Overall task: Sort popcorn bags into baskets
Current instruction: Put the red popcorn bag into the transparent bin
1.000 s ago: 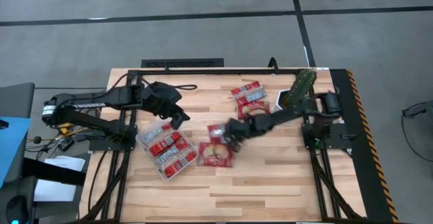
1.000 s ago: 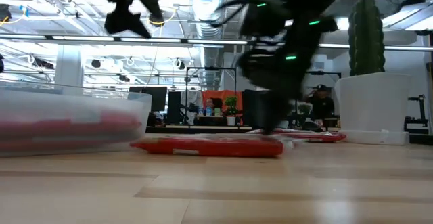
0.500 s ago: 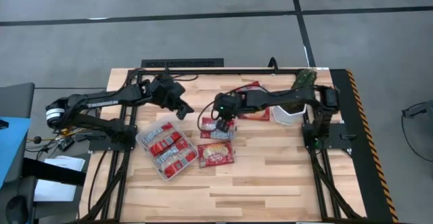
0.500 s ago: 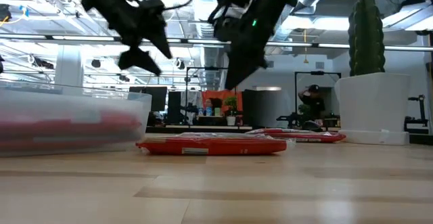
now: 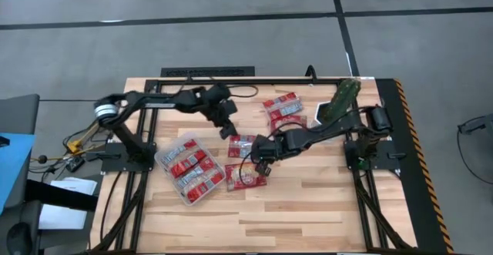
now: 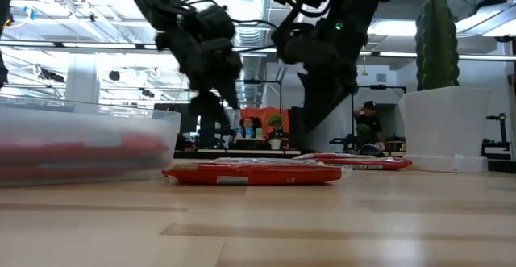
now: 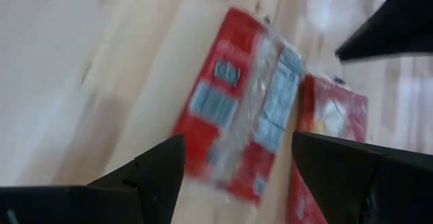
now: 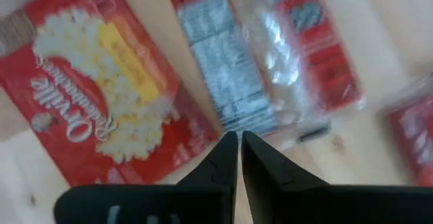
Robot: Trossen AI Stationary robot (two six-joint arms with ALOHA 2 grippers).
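Your left gripper [image 5: 229, 129] hung over the middle of the table [image 5: 308, 201] with its fingers [image 7: 145, 176] spread wide and empty, and in its wrist view a label-side-up popcorn bag [image 7: 240, 109] lay squarely framed between them, so it appeared lined up to come down on that packet. That bag [image 5: 242, 145] lay flat on the wood just beside a second bag [image 5: 245, 175], picture side up, the two nearly touching or slightly overlapping; which, you could not tell.

Your right gripper [image 5: 262, 156] was low over the same pair, its fingers [image 8: 226, 166] pressed together with nothing between them, the tip pointing at the seam where the picture-side bag [image 8: 101, 82] met the label-side one [image 8: 264, 61]. Held shut like that, it looked better placed to nudge or pin a packet than to lift it.

Further bags [image 5: 283, 110] lay toward the table's far edge, near the white pot [image 5: 327, 115] with its green plant. The clear basket [image 5: 163, 156] sat near your left arm's base with several bags [image 5: 192, 172] already packed inside, close enough, by the look of it, for a short carry from the centre.

With both grippers crowding the same two packets, a collision seemed the main hazard.
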